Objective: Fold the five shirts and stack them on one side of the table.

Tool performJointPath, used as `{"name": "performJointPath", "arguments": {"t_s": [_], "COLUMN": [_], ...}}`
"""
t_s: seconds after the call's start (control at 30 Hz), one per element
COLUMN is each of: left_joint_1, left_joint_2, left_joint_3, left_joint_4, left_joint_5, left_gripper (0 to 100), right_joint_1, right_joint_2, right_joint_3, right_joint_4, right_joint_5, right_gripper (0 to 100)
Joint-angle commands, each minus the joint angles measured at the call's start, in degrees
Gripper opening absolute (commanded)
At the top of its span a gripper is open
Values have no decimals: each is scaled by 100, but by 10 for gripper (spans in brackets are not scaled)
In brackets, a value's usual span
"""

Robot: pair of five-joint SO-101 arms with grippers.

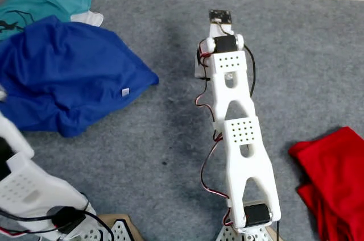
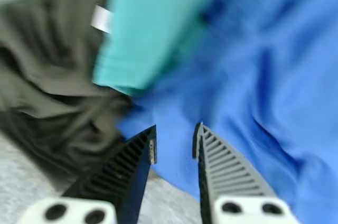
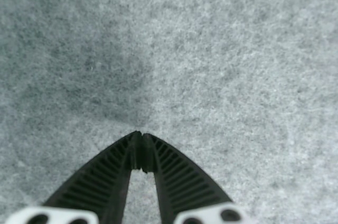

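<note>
Blue shirt [image 1: 62, 76] lies crosswise, corner toward right arm [image 1: 242, 138].

In the high view the right arm [image 1: 242, 133] stretches nearly straight from its base at 6 o'clock towards 12 o'clock, with its wrist at the far end. The left arm [image 1: 28, 190] sits low at 8 o'clock, bent, and leans towards 10 o'clock. The left gripper [image 2: 175, 139] holds its ribbed fingers apart with a clear gap. The right gripper [image 3: 141, 152] has its fingertips pressed together, with nothing between them.
</note>
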Motion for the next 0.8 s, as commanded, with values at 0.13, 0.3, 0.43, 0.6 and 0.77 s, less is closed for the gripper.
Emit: {"name": "performJointPath", "arguments": {"t_s": [0.13,0.3,0.43,0.6,0.77], "left_joint_1": [-488,-523,-505,-505,-505], "left_joint_2": [-4,13,4,4,4], "left_joint_3": [13,163,444,787,1024], "left_joint_4": [-220,-299,-580,-1073,-1424], "left_joint_5": [-35,-62,-62,-44,-44], "left_gripper": [130,130,130,130,130], "right_joint_1": [-57,-57,-57,-57,-57], "right_joint_2": [-110,-101,-101,-101,-101], "right_joint_3": [-690,-690,-690,-690,-690], "right_joint_4": [-75,-75,-66,-57,-57], "right_joint_5": [-44,-44,-44,-44,-44], "right_gripper": [6,6,6,6,6]}}
